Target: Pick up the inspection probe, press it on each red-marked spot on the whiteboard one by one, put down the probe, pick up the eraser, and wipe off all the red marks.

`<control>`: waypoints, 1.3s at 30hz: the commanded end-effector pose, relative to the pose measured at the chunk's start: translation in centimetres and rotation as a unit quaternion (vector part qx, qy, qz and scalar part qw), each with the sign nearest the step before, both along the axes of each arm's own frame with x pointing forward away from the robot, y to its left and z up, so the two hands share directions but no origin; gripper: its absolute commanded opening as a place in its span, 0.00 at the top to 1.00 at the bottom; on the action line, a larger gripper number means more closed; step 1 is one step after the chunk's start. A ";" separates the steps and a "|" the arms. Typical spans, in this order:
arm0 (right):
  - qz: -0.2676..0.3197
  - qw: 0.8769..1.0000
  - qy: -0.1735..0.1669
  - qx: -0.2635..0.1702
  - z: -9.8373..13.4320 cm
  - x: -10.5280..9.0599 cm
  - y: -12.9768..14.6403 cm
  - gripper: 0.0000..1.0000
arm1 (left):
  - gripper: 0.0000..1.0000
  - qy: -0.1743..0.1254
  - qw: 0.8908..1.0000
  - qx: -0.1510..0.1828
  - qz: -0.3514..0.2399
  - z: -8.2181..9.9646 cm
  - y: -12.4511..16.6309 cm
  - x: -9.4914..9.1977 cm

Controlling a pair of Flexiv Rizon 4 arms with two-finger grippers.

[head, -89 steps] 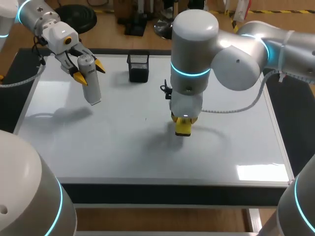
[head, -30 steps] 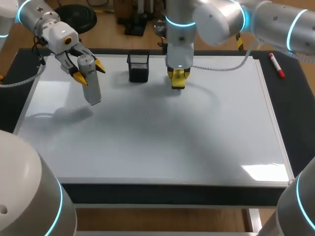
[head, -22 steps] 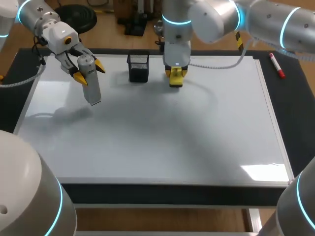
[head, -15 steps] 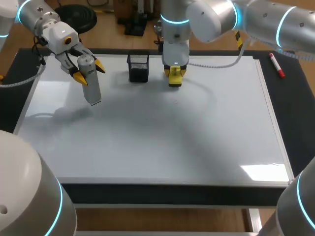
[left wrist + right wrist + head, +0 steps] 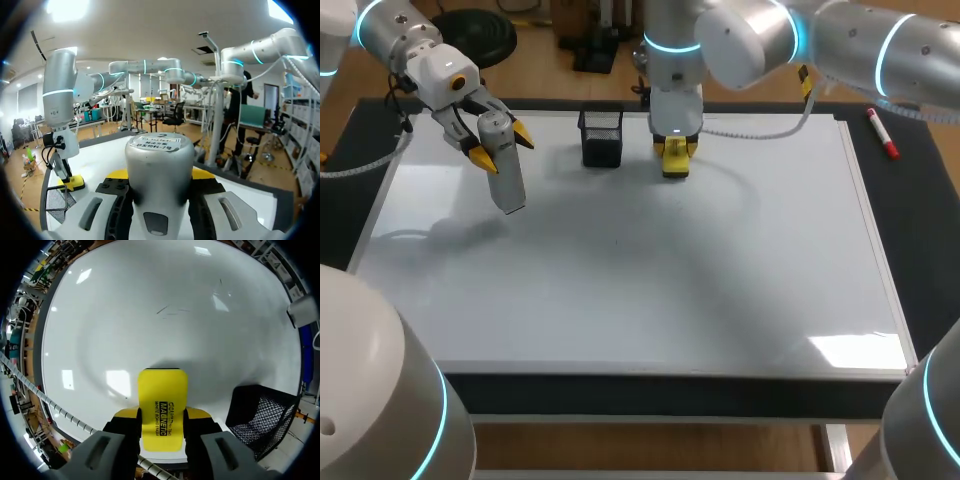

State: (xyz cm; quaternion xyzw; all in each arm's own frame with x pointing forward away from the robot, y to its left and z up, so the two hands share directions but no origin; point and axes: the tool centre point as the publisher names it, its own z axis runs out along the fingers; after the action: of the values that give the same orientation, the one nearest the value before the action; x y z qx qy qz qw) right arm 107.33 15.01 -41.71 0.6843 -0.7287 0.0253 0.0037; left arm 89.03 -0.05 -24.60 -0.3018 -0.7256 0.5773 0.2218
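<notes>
My left gripper [image 5: 498, 146] is shut on the grey cylindrical inspection probe [image 5: 503, 165] and holds it tilted above the whiteboard's [image 5: 620, 290] far left part. In the left wrist view the probe [image 5: 159, 175] fills the space between the fingers. My right gripper [image 5: 676, 150] is shut on the yellow eraser [image 5: 675, 160], which rests on the board near its far edge, just right of the black mesh holder [image 5: 601, 136]. From the right wrist I see the eraser [image 5: 162, 407] clamped between the fingers, the holder [image 5: 262, 412] beside it. No red marks show on the board.
A red marker [image 5: 881, 133] lies on the dark mat [image 5: 925, 230] beyond the board's right edge. The board's raised frame [image 5: 876, 250] borders its right side.
My right arm has moved the eraser from the middle of the board to near the far edge, closer to the mesh holder. The left arm and probe have not moved.
</notes>
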 end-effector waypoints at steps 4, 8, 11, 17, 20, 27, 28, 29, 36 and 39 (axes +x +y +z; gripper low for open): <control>-0.002 1.000 -0.002 -0.005 0.0 0.1 -0.1 0.75 | 1.00 0.000 1.000 0.000 -0.002 0.1 0.0 0.1; -0.004 1.000 -0.002 -0.007 -0.2 0.0 -0.2 0.73 | 1.00 0.000 1.000 0.000 -0.002 0.1 0.0 0.1; -0.005 1.000 -0.001 -0.007 -0.2 0.0 -0.3 0.69 | 1.00 0.000 1.000 0.000 -0.002 0.1 0.0 0.1; -0.008 1.000 -0.001 -0.007 -0.3 -0.1 -0.7 0.64 | 1.00 0.000 1.000 0.000 -0.002 0.1 0.0 0.1; -0.012 1.000 -0.001 -0.005 -0.2 -0.1 -0.9 0.60 | 1.00 0.000 1.000 0.000 -0.002 0.1 0.0 0.1; -0.035 0.999 -0.007 0.014 0.7 -0.5 -2.2 0.11 | 1.00 0.000 1.000 0.000 -0.002 0.1 0.0 0.1; -0.038 0.999 -0.008 0.016 0.9 -0.5 -2.4 0.00 | 1.00 0.000 1.000 0.000 -0.002 0.1 0.0 0.1; -0.042 0.999 -0.010 0.018 1.0 -0.6 -2.6 0.00 | 1.00 0.000 1.000 0.000 -0.002 0.1 0.0 0.1; -0.074 0.996 -0.014 0.043 1.8 -1.0 -4.2 0.00 | 1.00 0.000 1.000 0.000 -0.002 0.1 0.0 0.1; -0.092 0.994 -0.014 0.053 2.1 -1.1 -4.8 0.00 | 1.00 0.000 1.000 0.000 -0.002 0.1 0.0 0.1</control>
State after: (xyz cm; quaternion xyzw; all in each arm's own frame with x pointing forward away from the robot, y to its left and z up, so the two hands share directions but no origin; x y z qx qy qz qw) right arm 106.94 11.24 -40.25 0.6148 -0.7883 0.0010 -0.0266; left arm 89.03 -0.05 -24.60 -0.3018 -0.7256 0.5773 0.2219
